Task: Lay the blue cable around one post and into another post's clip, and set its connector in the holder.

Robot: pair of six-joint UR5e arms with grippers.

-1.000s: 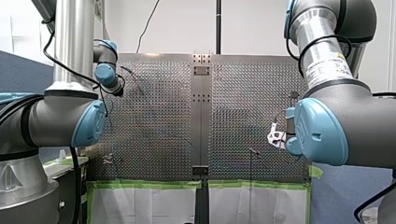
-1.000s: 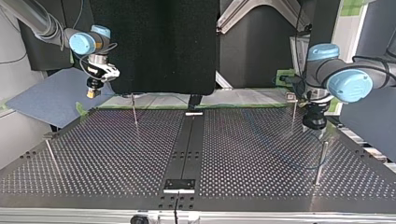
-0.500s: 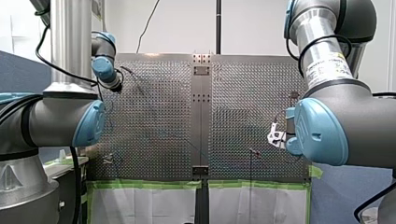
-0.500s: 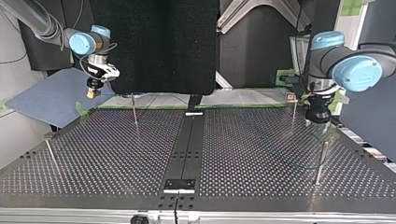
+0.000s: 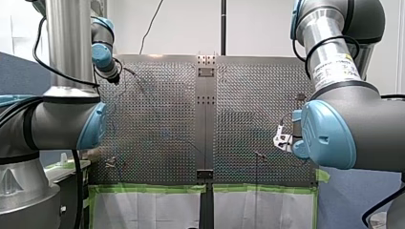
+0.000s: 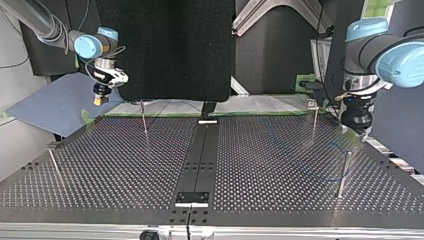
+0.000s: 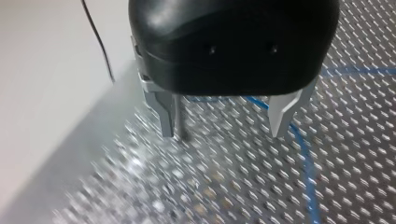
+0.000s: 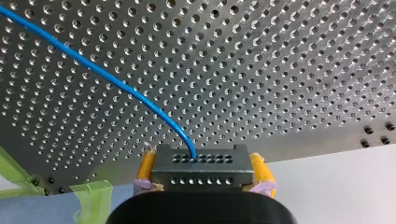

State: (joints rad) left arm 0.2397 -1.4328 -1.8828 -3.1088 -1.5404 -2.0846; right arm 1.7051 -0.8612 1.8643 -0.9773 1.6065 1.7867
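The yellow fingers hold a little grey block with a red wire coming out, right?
Not quite. The wire coming out of the little grey block is blue, not red. The right wrist view shows it; my right gripper does hold the block.

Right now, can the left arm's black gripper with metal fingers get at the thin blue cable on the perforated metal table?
Probably yes: my left gripper hangs open over the perforated metal table, the thin blue cable lies uncovered under its fingers, and nothing stands between them.
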